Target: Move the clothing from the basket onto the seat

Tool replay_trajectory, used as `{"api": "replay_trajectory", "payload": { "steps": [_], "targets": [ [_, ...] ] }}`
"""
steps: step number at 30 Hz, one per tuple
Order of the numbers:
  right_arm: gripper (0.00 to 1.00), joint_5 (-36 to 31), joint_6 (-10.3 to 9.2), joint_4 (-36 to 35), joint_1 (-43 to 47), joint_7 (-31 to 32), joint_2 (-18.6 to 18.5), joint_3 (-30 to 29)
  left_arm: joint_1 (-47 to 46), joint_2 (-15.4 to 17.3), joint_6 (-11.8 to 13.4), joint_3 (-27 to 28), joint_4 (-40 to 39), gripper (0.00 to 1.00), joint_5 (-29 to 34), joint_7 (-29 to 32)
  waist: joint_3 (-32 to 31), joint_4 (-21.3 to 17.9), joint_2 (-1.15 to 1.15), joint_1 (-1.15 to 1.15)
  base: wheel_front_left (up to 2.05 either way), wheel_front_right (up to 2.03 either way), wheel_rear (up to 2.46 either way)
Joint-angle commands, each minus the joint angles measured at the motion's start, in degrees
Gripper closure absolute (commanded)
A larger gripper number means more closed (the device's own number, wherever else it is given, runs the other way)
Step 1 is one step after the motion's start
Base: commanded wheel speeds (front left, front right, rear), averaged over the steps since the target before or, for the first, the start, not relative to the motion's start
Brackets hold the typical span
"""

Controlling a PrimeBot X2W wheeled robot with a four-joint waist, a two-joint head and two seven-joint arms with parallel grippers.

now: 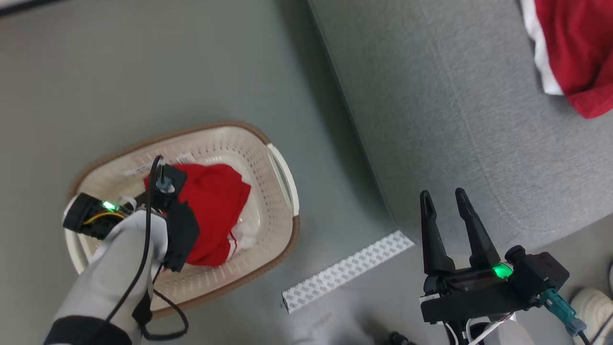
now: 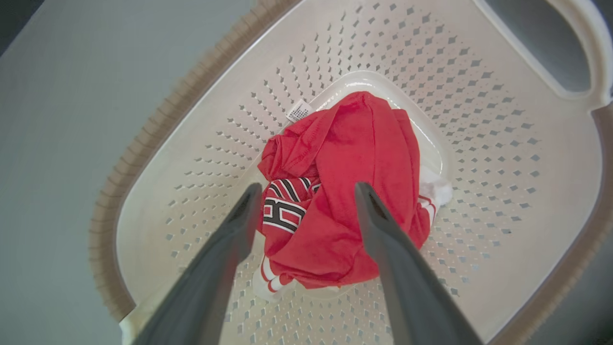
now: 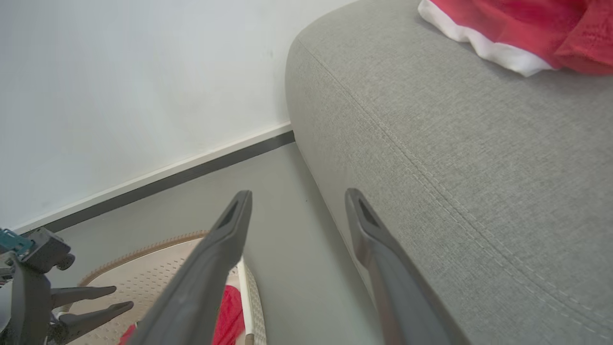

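Note:
The cream basket (image 1: 282, 177) with a brown rim stands on the floor at the lower left. One piece of the red clothing (image 2: 354, 158) lies crumpled on its bottom, showing white striped trim. My left gripper (image 2: 306, 191) hangs open just above it, a finger on either side and nothing held; my left arm (image 1: 119, 254) covers part of the basket from above. The other red garment (image 1: 579, 52) with a white edge lies on the grey seat (image 1: 455, 96). My right gripper (image 1: 443, 194) is open and empty over the floor beside the seat's front corner.
A white patterned strip (image 1: 347, 270) lies on the grey floor between basket and seat. A white shoe (image 1: 591, 306) shows at the lower right edge. Behind the basket, a white wall with a dark baseboard (image 3: 167, 177) meets the seat's end.

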Motion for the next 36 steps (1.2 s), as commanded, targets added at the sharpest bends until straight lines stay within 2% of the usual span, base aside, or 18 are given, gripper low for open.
{"api": "replay_trajectory", "payload": {
  "steps": [1,7,12,19,24,25,26,27,34,36],
  "targets": [
    [0.00,0.48,0.02,-0.31,-0.70,-0.03,0.21,0.13,-0.85,0.65,0.57,0.11,0.67,0.00,0.31,0.53,7.83,-1.73,-0.02,-0.02,0.00,0.00,0.00],
    [0.00,1.21,0.02,-1.59,-0.41,-0.04,0.21,0.98,-4.82,0.72,4.65,0.41,5.28,0.00,0.71,2.82,11.20,-1.27,-0.02,-0.02,0.00,0.00,0.00],
    [0.00,2.00,0.02,-2.30,-0.08,-0.03,0.19,2.00,-6.73,1.73,7.02,-0.86,8.24,0.00,1.82,3.64,12.62,-1.30,-0.02,-0.02,0.00,0.00,0.00],
    [0.00,2.39,0.02,-3.51,1.05,-0.04,0.20,3.79,-9.17,3.45,8.47,-5.54,11.40,0.00,6.11,4.06,14.32,-2.17,-0.02,-0.02,0.00,0.00,0.00],
    [0.00,2.62,0.02,-3.97,2.38,-0.04,0.19,4.25,-9.77,3.09,7.99,-8.06,13.15,0.00,7.77,3.89,14.75,-2.18,-0.02,-0.02,0.00,0.00,0.00],
    [0.00,2.68,0.02,-4.06,2.54,-0.03,0.19,4.28,-9.79,3.01,7.77,-8.29,13.38,0.14,7.70,3.70,14.86,-2.13,-0.02,-0.02,0.00,0.00,0.00],
    [0.00,2.71,0.02,-4.26,2.75,-0.03,0.19,4.30,-9.71,2.93,7.56,-8.39,13.64,0.76,7.47,3.50,14.96,-2.09,-0.02,-0.02,0.00,0.00,0.00],
    [0.00,2.77,0.02,-4.35,2.97,-0.04,0.19,4.36,-9.59,2.84,7.19,-8.43,13.81,1.00,7.20,3.24,15.03,-2.07,-0.02,-0.02,0.00,0.00,0.00],
    [0.00,2.85,0.02,-3.86,1.30,-0.04,0.19,4.81,-10.39,2.71,5.94,-8.39,14.71,1.00,5.28,0.59,14.00,-2.39,-0.02,-0.02,0.00,0.00,0.00],
    [0.00,2.45,0.02,-3.40,1.05,-0.04,0.18,4.57,-9.98,1.78,5.62,-8.09,14.79,1.00,4.30,-0.25,13.03,-1.99,-0.02,-0.02,0.00,0.00,0.00]
  ]
}}
